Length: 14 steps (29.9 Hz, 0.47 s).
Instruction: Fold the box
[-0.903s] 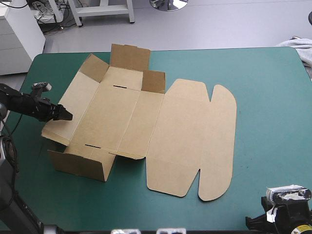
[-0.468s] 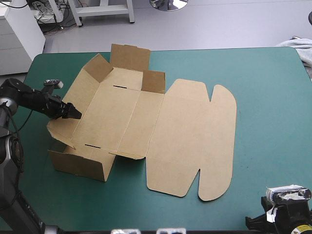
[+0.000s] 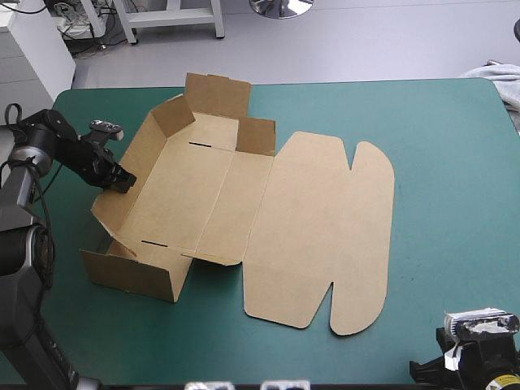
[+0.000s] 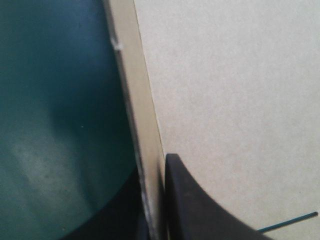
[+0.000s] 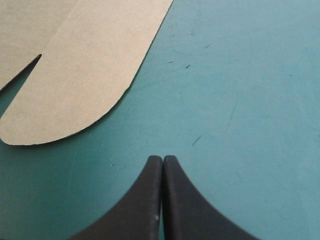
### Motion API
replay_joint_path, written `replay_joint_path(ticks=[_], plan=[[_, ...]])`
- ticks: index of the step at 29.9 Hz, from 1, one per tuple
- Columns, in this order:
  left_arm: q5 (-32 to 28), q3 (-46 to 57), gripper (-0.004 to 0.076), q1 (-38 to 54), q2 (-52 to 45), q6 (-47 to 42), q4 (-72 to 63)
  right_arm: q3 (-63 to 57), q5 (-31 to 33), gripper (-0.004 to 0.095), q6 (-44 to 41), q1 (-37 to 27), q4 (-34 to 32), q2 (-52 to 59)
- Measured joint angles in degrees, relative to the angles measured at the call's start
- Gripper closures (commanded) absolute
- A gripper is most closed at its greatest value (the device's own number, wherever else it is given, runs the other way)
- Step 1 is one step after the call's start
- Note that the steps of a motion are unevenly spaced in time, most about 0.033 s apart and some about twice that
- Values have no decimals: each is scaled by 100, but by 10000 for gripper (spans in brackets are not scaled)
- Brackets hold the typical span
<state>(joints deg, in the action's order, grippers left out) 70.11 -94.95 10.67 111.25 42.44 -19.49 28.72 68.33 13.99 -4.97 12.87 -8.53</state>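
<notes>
Since the earlier frames the left pincer (image 3: 124, 182) has swung the left wall panel (image 3: 130, 175) up from nearly flat to a steep tilt. It is clamped on that panel's outer edge, the board pinched between its black fingers (image 4: 192, 200). The brown box (image 3: 236, 207) lies left of the middle of the desk (image 3: 443, 179), long axis front to back, with the lid (image 3: 325, 227) flat. The box base lies to the right of this pincer, so the next push likely goes that way. The right pincer (image 5: 163, 159), clenched on nothing, hovers by the lid's rounded corner; the left arm is farther from it.
</notes>
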Motion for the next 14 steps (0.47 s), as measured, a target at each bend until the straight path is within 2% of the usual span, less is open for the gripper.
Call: replay_joint_path(ticks=[9, 14], plan=[[5, -32, 701, -60, 166, -303, 98, 0, 0, 927, 0, 0, -4, 0], [-1, -44, 734, -70, 191, -342, 147, 0, 0, 927, 0, 0, -4, 0]])
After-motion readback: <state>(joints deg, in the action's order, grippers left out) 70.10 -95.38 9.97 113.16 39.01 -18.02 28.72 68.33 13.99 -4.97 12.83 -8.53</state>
